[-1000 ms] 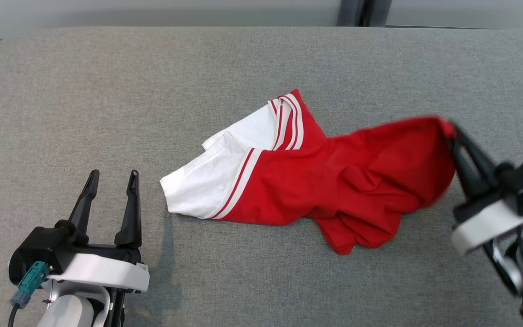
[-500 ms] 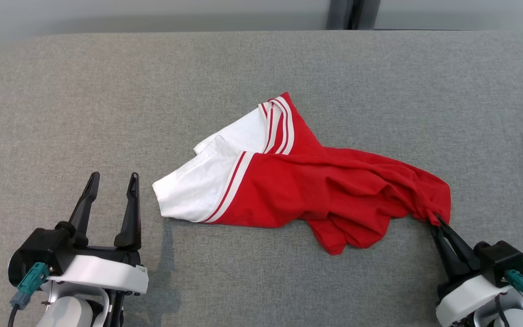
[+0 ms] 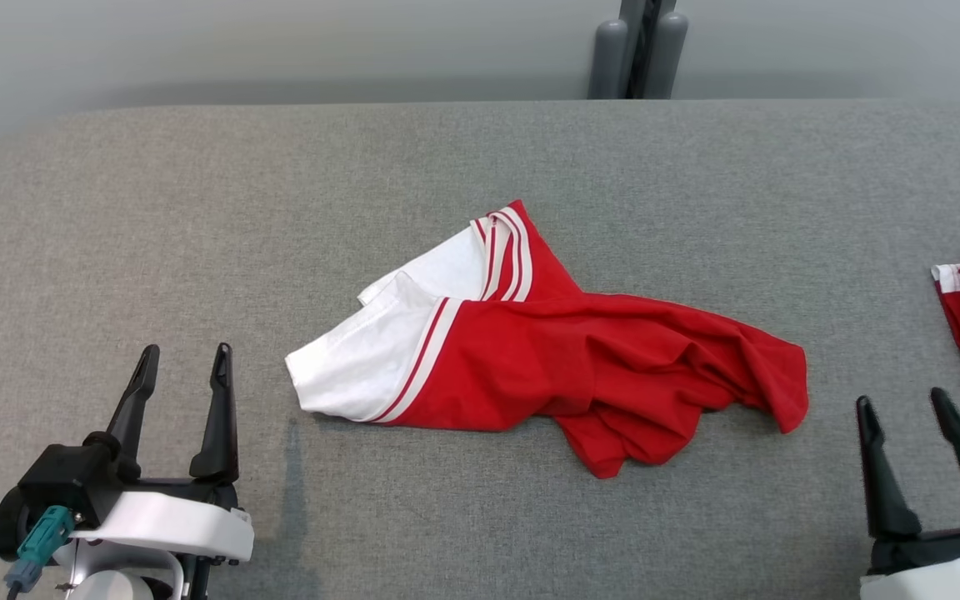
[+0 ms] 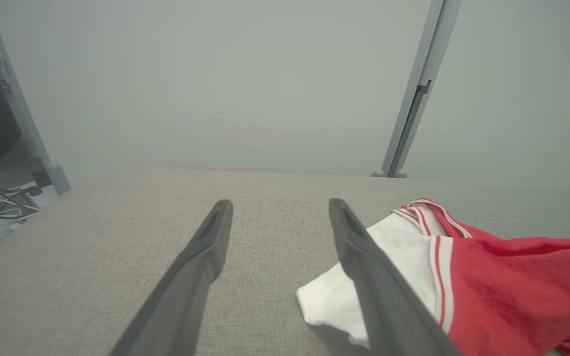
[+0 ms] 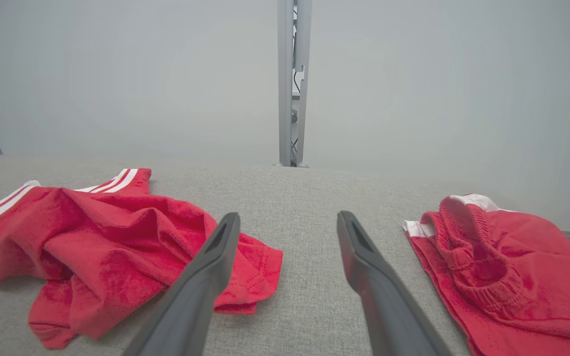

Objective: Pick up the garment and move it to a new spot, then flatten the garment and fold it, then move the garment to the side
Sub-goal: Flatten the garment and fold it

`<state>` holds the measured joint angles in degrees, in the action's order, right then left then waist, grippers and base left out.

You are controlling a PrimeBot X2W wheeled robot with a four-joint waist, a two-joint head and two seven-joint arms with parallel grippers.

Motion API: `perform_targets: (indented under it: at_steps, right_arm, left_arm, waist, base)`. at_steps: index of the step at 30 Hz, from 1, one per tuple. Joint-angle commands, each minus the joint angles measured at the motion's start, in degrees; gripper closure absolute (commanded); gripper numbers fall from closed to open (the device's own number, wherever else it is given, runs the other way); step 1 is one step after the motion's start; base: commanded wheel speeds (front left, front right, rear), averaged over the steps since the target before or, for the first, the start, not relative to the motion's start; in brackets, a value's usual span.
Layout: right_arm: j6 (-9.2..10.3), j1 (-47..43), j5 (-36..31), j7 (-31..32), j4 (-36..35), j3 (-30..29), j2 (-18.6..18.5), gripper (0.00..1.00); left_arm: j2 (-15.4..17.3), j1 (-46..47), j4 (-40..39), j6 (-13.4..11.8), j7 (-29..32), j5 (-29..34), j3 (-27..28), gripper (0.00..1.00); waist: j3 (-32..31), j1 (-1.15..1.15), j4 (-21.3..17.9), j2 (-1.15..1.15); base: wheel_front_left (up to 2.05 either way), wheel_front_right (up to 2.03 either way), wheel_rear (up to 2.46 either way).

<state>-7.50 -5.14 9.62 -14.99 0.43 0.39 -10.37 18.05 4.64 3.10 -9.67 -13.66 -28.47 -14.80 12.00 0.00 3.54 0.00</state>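
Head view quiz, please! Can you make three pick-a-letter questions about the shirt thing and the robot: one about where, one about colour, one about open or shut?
1. Where does the garment lie?
A) in the middle of the grey table
B) on the floor
C) hanging from a hook

2. What colours is it?
A) blue and yellow
B) red and white
C) all black

3. How do the jaws of the right gripper stand?
A) shut on the garment
B) shut on nothing
C) open and empty

Answers:
1 A: the cloth rests on the table's middle.
2 B: it has a red body with a white end and stripes.
3 C: the jaws stand apart, clear of the cloth.
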Motion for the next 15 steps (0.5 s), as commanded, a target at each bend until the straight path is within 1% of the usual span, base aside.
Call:
perform_targets:
  at_steps: [1,4,5,10,15]
  right_arm:
    - [0.01,-0.49,0.43,-0.23,-1.27,-1.68,0.71,0.00]
    - [0.00,1.10,2.49,-0.20,-3.40,-5.19,3.03,0.00]
    - [0.00,1.68,2.77,0.10,-3.87,-5.46,3.38,0.00]
    - [0.00,2.74,3.43,4.78,-4.96,-3.87,4.71,0.00]
    - [0.00,0.95,2.71,7.95,-5.63,-2.58,5.72,0.00]
  left_arm:
    - [0.55,-0.35,-0.46,-0.43,-0.32,-0.22,0.46,0.00]
    - [0.89,-0.88,-1.36,-0.94,-0.46,0.08,0.93,0.00]
    - [0.98,-0.95,-1.53,-1.00,-0.46,0.15,0.92,0.00]
    - [1.43,-1.48,-2.04,-0.96,-0.43,0.50,0.66,0.00]
    - [1.26,-2.66,-1.99,-1.50,-0.42,0.71,0.17,0.00]
  waist:
    - [-0.69,0.00,-0.45,0.00]
    - [-1.31,0.00,-1.02,0.00]
    - [-1.43,0.00,-1.07,0.00]
    - [-2.35,0.00,-1.04,0.00]
    - [-3.94,0.00,-0.67,0.00]
  base:
    - [0.00,0.00,0.00]
    - [0.00,0.00,0.00]
    - [0.00,0.00,0.00]
    - [0.00,0.00,0.00]
    - [0.00,0.00,0.00]
